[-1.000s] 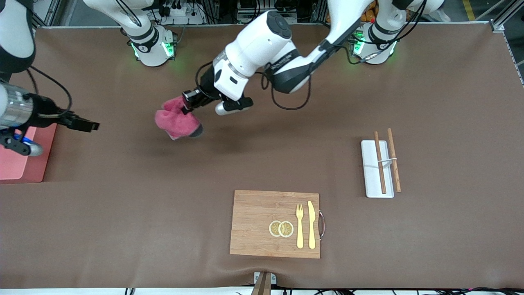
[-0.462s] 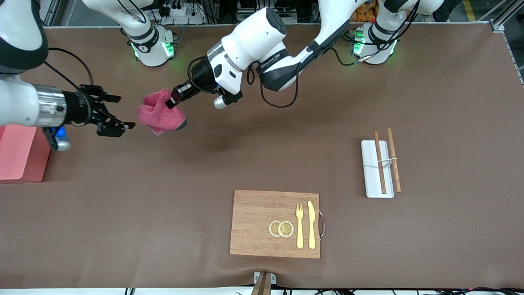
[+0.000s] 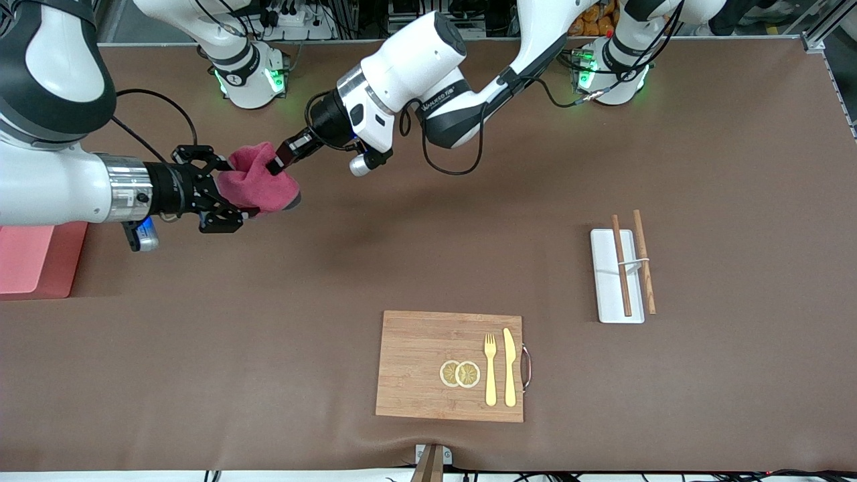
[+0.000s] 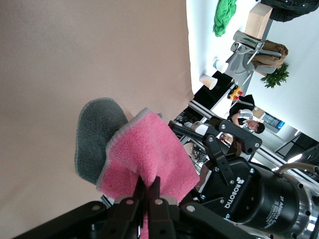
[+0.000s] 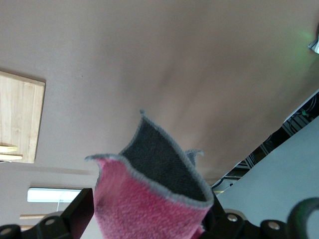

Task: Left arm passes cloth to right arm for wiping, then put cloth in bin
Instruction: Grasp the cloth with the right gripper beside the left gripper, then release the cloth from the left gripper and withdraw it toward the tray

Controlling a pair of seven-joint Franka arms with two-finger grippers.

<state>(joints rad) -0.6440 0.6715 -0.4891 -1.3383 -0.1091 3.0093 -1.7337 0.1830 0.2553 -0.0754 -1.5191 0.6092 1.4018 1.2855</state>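
fuzzy pink cloth [image 3: 258, 182], left gripper [image 3: 280, 163] pinching, right gripper [image 3: 221, 191] around

The cloth [image 3: 258, 184] is fuzzy pink pile with a grey, finer-napped back [image 4: 97, 139]. The desk [image 3: 703, 147] has a matt brown, smooth cover. The board [image 3: 428, 365] is pale, grained wood. The bin [image 3: 33, 258] looks like smooth salmon plastic. The tray [image 3: 606, 294] is white and glossy, the arm shells shiny white plastic.
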